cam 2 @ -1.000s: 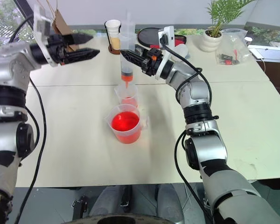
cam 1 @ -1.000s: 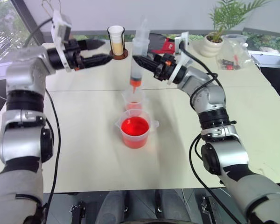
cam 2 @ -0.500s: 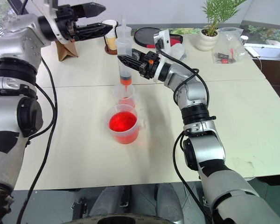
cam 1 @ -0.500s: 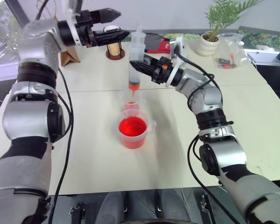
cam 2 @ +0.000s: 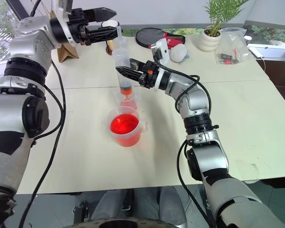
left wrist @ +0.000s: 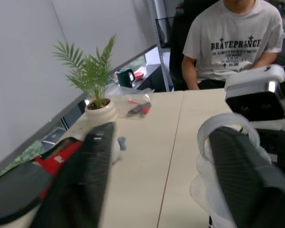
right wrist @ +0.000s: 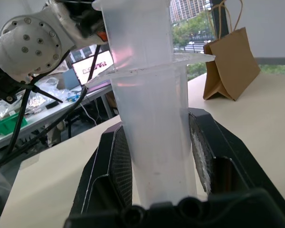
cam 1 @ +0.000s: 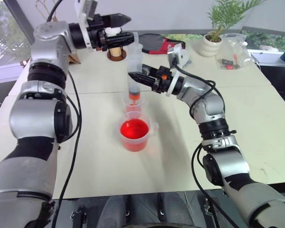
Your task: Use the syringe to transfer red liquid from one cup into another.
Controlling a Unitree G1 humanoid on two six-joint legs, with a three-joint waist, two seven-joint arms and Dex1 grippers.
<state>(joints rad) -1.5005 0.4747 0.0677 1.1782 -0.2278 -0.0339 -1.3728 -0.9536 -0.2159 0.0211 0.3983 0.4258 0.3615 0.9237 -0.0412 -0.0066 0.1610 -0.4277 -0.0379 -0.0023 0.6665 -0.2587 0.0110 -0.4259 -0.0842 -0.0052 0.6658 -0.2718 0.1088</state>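
Note:
The syringe (cam 1: 134, 64) stands upright, its orange-red tip just inside the smaller clear cup (cam 1: 133, 107), which looks faintly red. My right gripper (cam 1: 133, 76) is shut on the barrel (right wrist: 152, 137) from the right. My left gripper (cam 2: 113, 20) comes in level from the left at the syringe's top. Its fingers are apart, with the white plunger head (left wrist: 218, 137) at the tip of the near finger (left wrist: 242, 171). The larger cup (cam 1: 152, 127) sits just in front of the small one, holding bright red liquid (cam 1: 134, 129).
A glass with beige contents (cam 1: 117, 51) stands behind the left gripper. A brown paper bag (cam 2: 64, 51), a black disc (cam 2: 147, 37), a potted plant (cam 1: 213, 45) and a plastic bag (cam 1: 237, 53) line the far side. A person (left wrist: 232, 42) sits beyond the table.
My left gripper has moved right, up to the syringe's plunger head, and its fingers have drawn closer together. The right gripper has kept its hold on the barrel over the small cup.

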